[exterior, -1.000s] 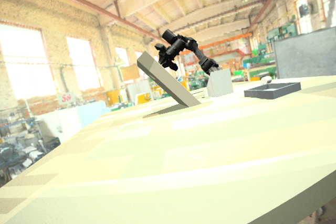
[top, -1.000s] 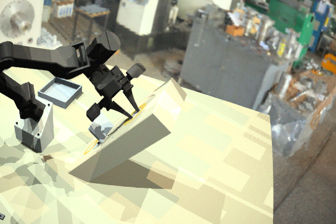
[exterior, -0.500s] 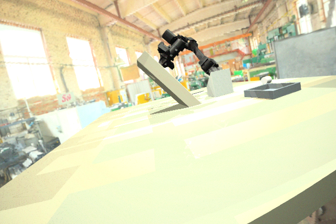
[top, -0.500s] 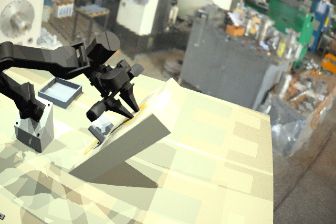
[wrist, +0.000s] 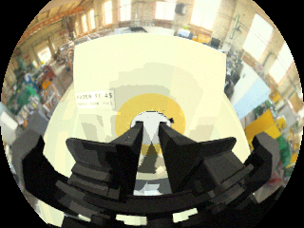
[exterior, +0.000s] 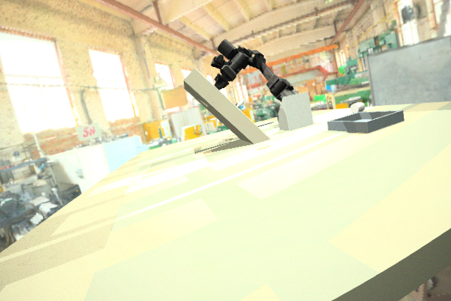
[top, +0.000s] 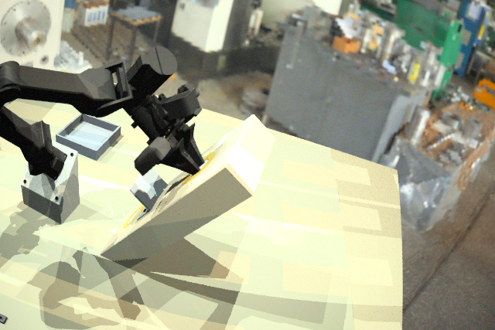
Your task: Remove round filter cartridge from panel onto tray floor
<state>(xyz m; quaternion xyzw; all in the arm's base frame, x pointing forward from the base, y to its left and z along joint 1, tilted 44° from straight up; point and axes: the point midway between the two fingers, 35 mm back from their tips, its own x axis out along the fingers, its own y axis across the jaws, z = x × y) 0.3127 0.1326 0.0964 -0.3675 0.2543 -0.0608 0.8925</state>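
Observation:
The filter cartridge (wrist: pixel 151 119) shows in the wrist view as a pale disc inside a yellow ring (wrist: pixel 124 112) on the tilted service panel (top: pixel 187 210) (exterior: pixel 225 110) (wrist: pixel 142 54). My gripper (top: pixel 198 170) (wrist: pixel 150 124) is at the panel face, its two fingertips at the slots on either side of the cartridge's middle. It is shut on the cartridge's middle part. The fingers hide part of the disc, and how deep they reach into the slots cannot be seen. The blue-grey tray (top: pixel 76 147) (exterior: pixel 384 121) stands apart from the panel, beyond the robot base, with no cartridge seen in it.
A grey-white block (top: pixel 148 191) stands out from the lower panel face, close below the gripper, near a second yellow ring (top: pixel 131 218). A printed label (wrist: pixel 95 101) is on the panel. A white rounded object (exterior: pixel 357 107) shows behind the tray. The robot base (top: pixel 52 199) (exterior: pixel 297 111) stands between panel and tray.

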